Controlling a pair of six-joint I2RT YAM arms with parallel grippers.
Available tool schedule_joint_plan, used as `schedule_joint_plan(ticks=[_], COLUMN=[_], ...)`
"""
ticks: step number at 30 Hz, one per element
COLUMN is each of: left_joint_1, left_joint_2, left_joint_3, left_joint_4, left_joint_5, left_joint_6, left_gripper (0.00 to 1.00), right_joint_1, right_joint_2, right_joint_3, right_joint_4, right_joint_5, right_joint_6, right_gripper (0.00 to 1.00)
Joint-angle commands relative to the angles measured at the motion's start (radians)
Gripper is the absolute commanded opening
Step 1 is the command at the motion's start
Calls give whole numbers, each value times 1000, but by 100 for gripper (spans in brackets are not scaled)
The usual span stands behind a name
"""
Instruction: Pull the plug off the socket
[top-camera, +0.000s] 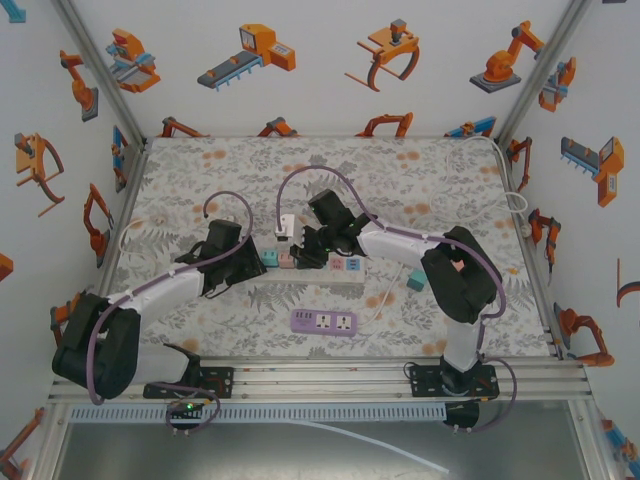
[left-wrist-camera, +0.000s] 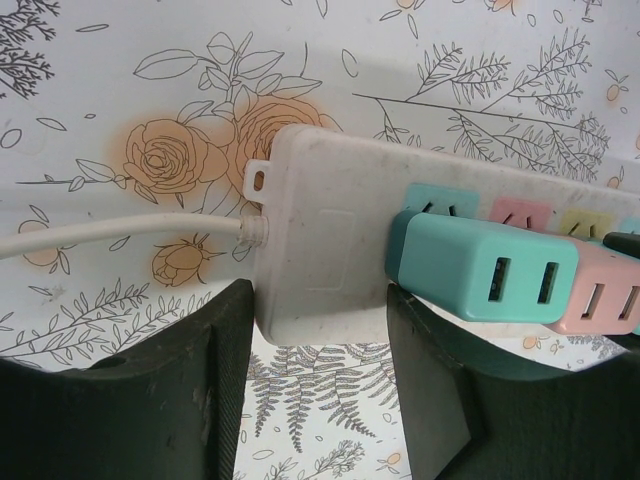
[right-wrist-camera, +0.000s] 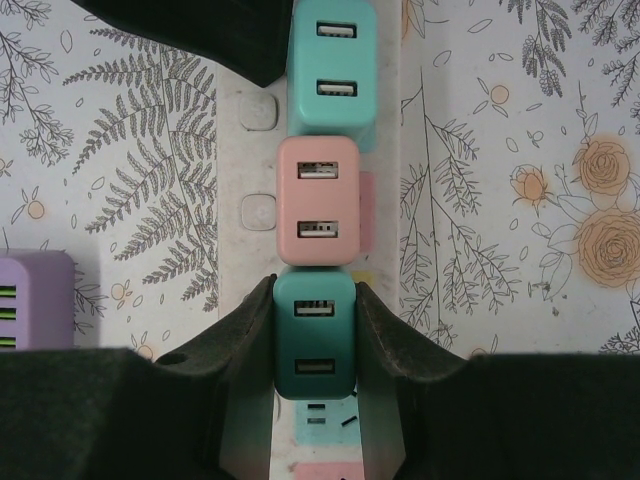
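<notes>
A white socket strip (top-camera: 345, 266) lies mid-table with a row of USB plugs in it. My right gripper (right-wrist-camera: 314, 290) is shut on the dark teal plug (right-wrist-camera: 314, 340), one finger on each side. That plug stands in line after the pink plug (right-wrist-camera: 318, 200) and the light teal plug (right-wrist-camera: 332, 60). I cannot tell whether it is still seated. My left gripper (left-wrist-camera: 320, 300) holds the cable end of the strip (left-wrist-camera: 320, 220), with one finger at the end face and the other against the light teal plug (left-wrist-camera: 470, 270). From above, the left gripper (top-camera: 243, 262) and right gripper (top-camera: 303, 252) flank the row.
A purple socket strip (top-camera: 323, 322) lies nearer the arm bases, and its corner shows at the left of the right wrist view (right-wrist-camera: 30, 300). A loose teal plug (top-camera: 415, 283) sits to the right. The strip's white cable (left-wrist-camera: 120, 232) runs off left. The small white block (top-camera: 287, 225) seen behind the strip is my right wrist camera.
</notes>
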Motion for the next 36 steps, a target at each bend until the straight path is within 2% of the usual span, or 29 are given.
schedule_joint_plan(ticks=[1,24,32,36], left_joint_1=[-24,-34,-35,-35], left_joint_2=[44,37,-19,-77], left_joint_3=[-48,-50,-39,-29], left_joint_4=[-130,-131,-154,-174], left_joint_5=[-65,-66,-60,-45], left_joint_6=[28,30,29,31], left_gripper=[52,51,51,52], right_joint_1=[17,13,-3,-4], right_joint_2=[-45,-97,-194,-246], right_joint_3=[57,7,-71,-98], right_joint_4=[76,144,260,294], right_joint_5=[-84,-27,43,114], right_joint_6=[31,87,192,309], right_gripper=[11,8,6,5])
